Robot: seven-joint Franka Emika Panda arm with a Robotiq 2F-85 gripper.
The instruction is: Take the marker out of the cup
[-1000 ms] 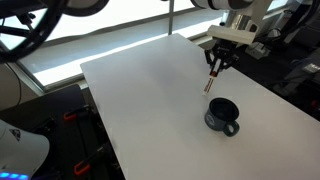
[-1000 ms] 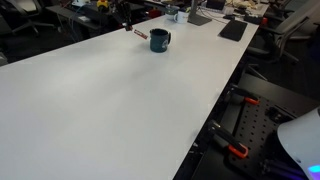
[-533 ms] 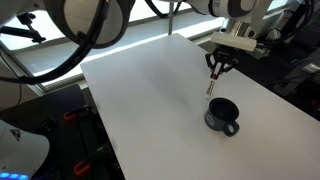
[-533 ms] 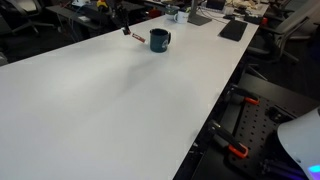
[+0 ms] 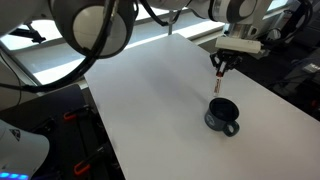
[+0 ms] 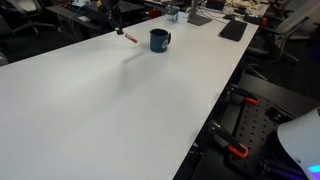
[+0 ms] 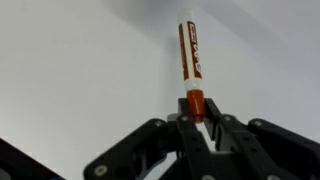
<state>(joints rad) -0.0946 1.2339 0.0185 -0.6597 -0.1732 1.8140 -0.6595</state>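
Marker [image 5: 218,82] carried farther from cup [image 5: 223,116], clamped in jaws

White robot arm [image 5: 238,10] built of glossy, rounded plastic shells, seen above the table's far edge, with darker bands where one segment joins the next. Beneath the last white shell sits a flat, pale grey wrist block [image 5: 241,45], wider than the parts under it. Under that is the black two-fingered metal gripper [image 7: 200,118], matte and angular. In the wrist view its two narrow fingers [image 7: 215,132] are straight and flat-sided, flanked by thick black link bars [image 7: 125,150] with rounded pivot joints. Thick black cable loops [image 5: 95,28] show blurred beyond the table's far corner; where they attach cannot be told.
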